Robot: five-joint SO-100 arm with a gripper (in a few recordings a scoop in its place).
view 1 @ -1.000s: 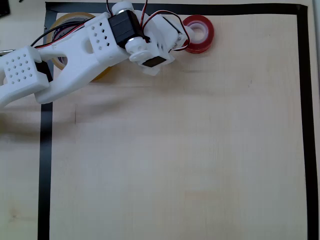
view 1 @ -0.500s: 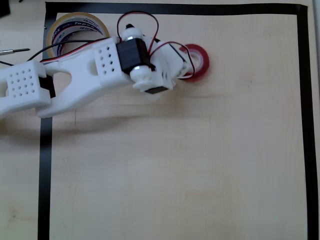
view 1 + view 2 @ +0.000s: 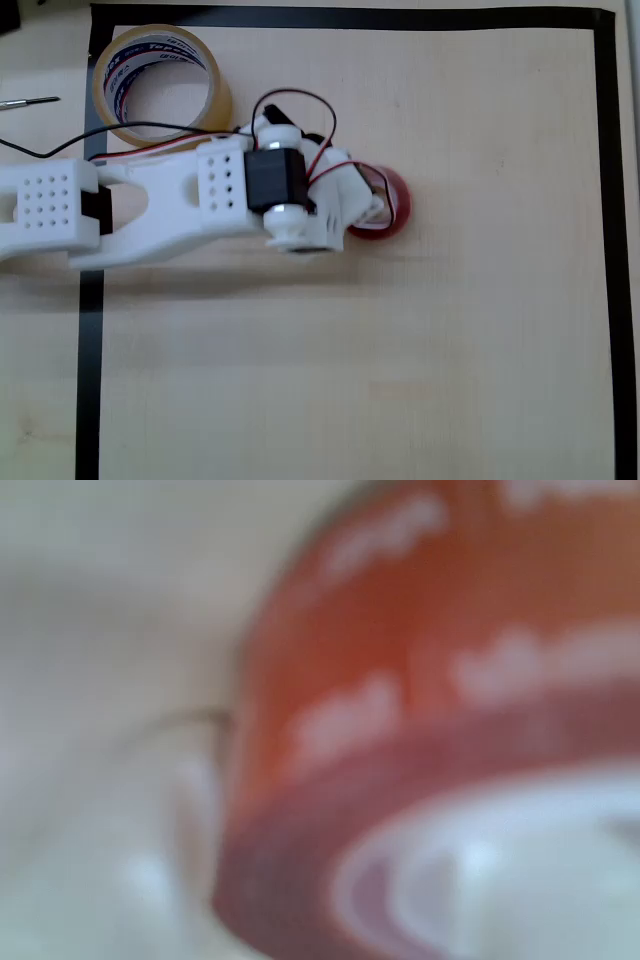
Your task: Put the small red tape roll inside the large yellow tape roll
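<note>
In the overhead view the small red tape roll (image 3: 396, 200) sits right of the table's middle top, half covered by my white gripper (image 3: 372, 206). The gripper is shut on it, one finger reaching into the roll's hole. The wrist view is blurred, with the red roll (image 3: 420, 680) and its pale core very close to the lens. The large yellow tape roll (image 3: 218, 100) lies flat in the top left corner, its hole open and blue lettering showing inside. My arm passes just below it, coming in from the left.
A black tape border (image 3: 610, 250) frames the pale wooden table (image 3: 350, 350). A thin metal tool (image 3: 30, 101) lies outside the border at the left edge. Black and red cables (image 3: 300, 100) loop above the wrist.
The gripper has moved down and slightly left from the top edge, and the red roll has come with it. The arm has swung off the yellow roll, which is now uncovered.
</note>
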